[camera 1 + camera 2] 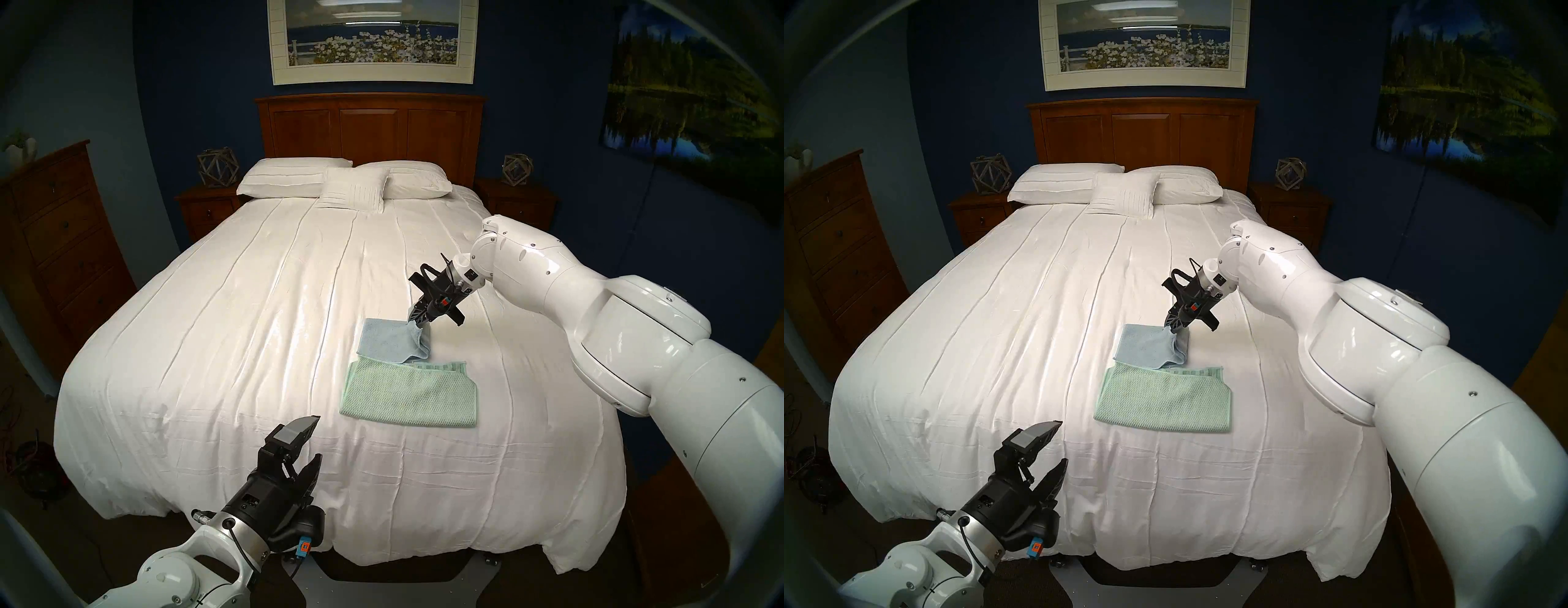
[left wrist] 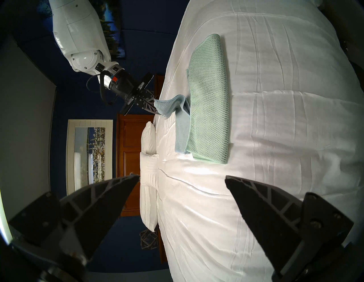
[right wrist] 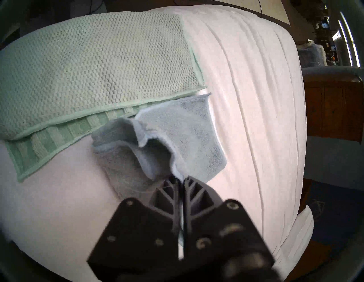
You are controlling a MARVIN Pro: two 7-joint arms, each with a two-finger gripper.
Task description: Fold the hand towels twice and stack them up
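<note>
A smooth light blue towel (image 1: 388, 342) lies on the white bedspread (image 1: 237, 322), folded, its near edge overlapping the far edge of the mint green waffle towel (image 1: 409, 392), which lies folded once and flat. My right gripper (image 1: 415, 323) is shut on the blue towel's right far corner and lifts it a little off the bed; this shows in the right wrist view (image 3: 180, 178) and the left wrist view (image 2: 156, 107). My left gripper (image 1: 316, 437) is open and empty above the bed's near left part, apart from both towels.
White pillows (image 1: 339, 182) lie at the headboard (image 1: 371, 127). Nightstands (image 1: 208, 208) stand on both sides, a wooden dresser (image 1: 55, 237) at the left. The bed's foot edge (image 1: 339, 547) is just in front of me.
</note>
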